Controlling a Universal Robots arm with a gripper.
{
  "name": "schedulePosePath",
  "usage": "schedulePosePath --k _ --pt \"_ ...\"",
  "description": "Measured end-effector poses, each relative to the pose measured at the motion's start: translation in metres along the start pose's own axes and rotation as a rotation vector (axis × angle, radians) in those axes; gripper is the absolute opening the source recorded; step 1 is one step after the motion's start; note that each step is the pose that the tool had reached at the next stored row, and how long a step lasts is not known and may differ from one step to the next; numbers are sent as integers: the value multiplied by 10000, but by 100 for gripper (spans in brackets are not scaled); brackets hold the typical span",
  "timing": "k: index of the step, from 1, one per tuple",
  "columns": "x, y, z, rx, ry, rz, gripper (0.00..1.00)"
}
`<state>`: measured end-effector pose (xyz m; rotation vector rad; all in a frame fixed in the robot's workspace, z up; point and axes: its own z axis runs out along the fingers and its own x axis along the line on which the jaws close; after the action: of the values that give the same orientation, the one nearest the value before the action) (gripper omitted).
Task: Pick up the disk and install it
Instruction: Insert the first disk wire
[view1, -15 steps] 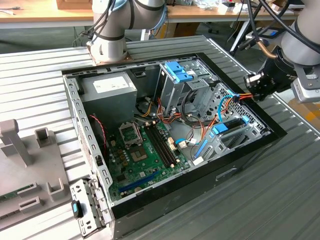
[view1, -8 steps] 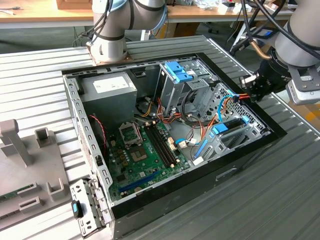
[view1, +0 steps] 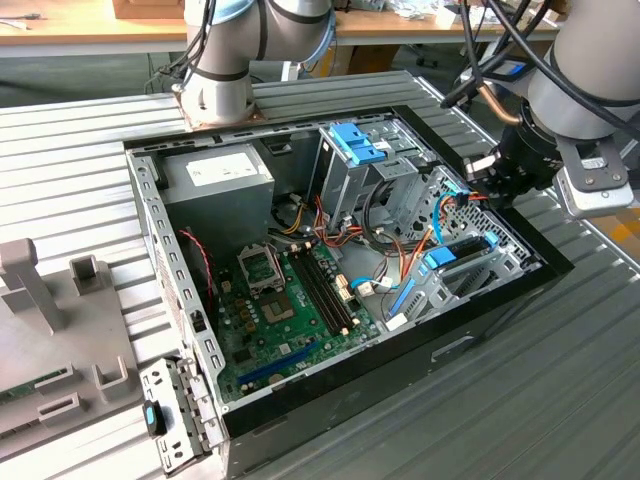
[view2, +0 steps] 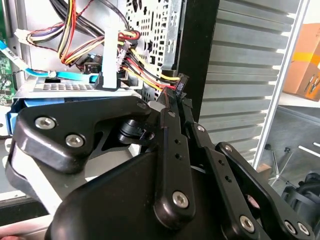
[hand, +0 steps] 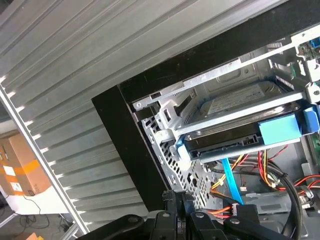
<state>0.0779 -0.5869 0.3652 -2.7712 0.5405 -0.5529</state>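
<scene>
The gripper (view2: 172, 97) has its fingers drawn together, with a small black connector pinched between them. It hangs just over the black rim of the computer case (view1: 540, 265), on the exterior view's right. Fingers closed on a connector would suit carrying better than nudging, so I judge the carrying part is still going on.

Just beyond the fingertips is the disk (hand: 225, 142). It lies flat inside the metal drive cage (hand: 170, 117), with its blue end tab (hand: 280, 129) facing into the case. It looks level and well inside the cage, held along its edges (whether it has latched fully home I cannot tell). A flat blue cable (hand: 231, 180) and a bundle of red and yellow wires (view2: 75, 30) hang close beside the cage, with some of the wires running to the fingers.

Further in, the green circuit board (view1: 290, 310) lies on the case floor. The case itself lies on its side with its open face up, which gives the arm a way in from above.

It rests on a ribbed metal table (view1: 520, 400), and a grey plastic fixture (view1: 40, 300) stands on the table at the exterior view's left. Past the table are a cardboard box (hand: 20, 165) and a wooden workbench (view1: 80, 20).
</scene>
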Motion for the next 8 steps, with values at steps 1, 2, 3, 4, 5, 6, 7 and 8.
schedulePosePath --k 1,2,3,4,5,6,7,8 --pt "0 0 0 0 1 -1 16" --pt "0 -1 0 -2 3 4 16" --pt "0 -2 -1 -38 39 102 16" --pt "0 -1 -1 -89 91 248 16" --pt "0 -1 0 -200 205 562 16" --pt "0 0 0 -293 300 827 16" --pt "0 -1 0 -355 365 1003 16" --pt "0 0 0 -442 455 1255 16"
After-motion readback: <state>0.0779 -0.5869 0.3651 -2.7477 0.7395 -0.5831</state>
